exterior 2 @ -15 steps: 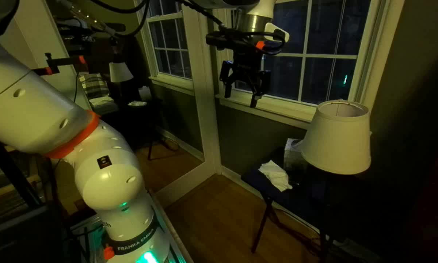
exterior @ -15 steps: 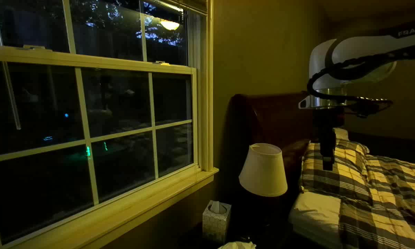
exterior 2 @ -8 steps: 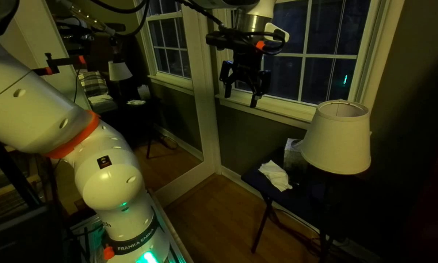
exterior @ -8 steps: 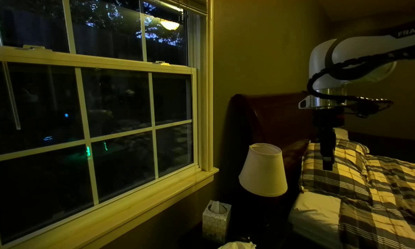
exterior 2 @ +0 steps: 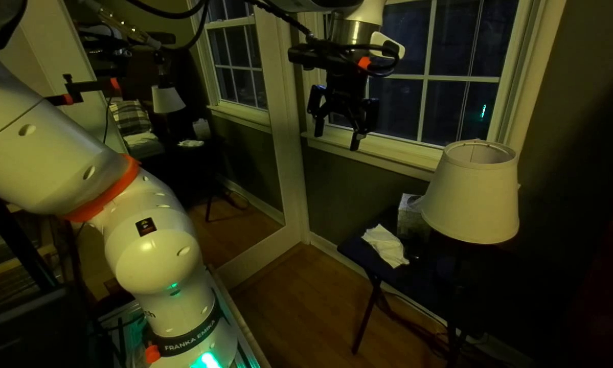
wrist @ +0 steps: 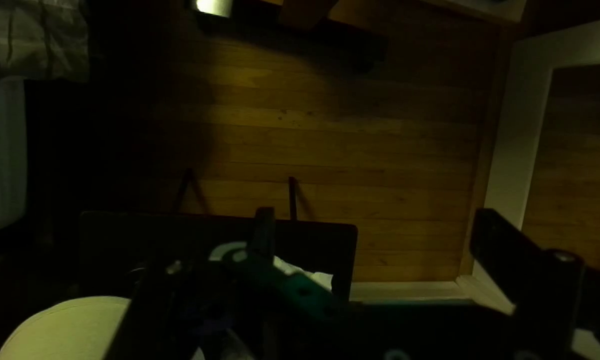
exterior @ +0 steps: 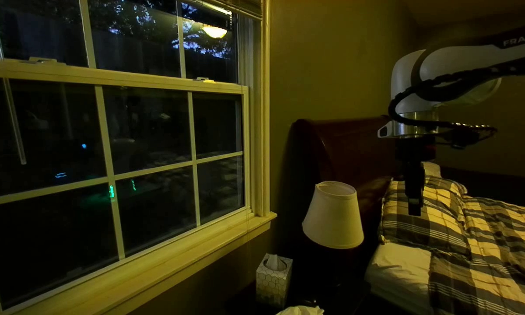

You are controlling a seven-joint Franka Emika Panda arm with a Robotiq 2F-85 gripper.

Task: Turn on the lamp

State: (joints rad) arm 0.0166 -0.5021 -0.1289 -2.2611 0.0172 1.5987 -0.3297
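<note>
Claw (exterior 2: 337,137) spread wide, nothing in it, lamp (exterior: 333,216) apart from it, off to one side; shade (exterior 2: 471,197) likely light and easily dented, so I'd take hold underneath, switch not visible

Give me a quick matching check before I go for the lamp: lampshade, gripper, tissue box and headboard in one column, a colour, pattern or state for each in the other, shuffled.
Things:
1. lampshade
2. gripper
3. tissue box
4. headboard

Colour, pattern or state:
A. patterned with hexagons
B. reddish-brown
C. cream-white, no glow showing
D. jaws apart, nothing between them

Pairs: 1-C, 2-D, 3-A, 4-B
</note>
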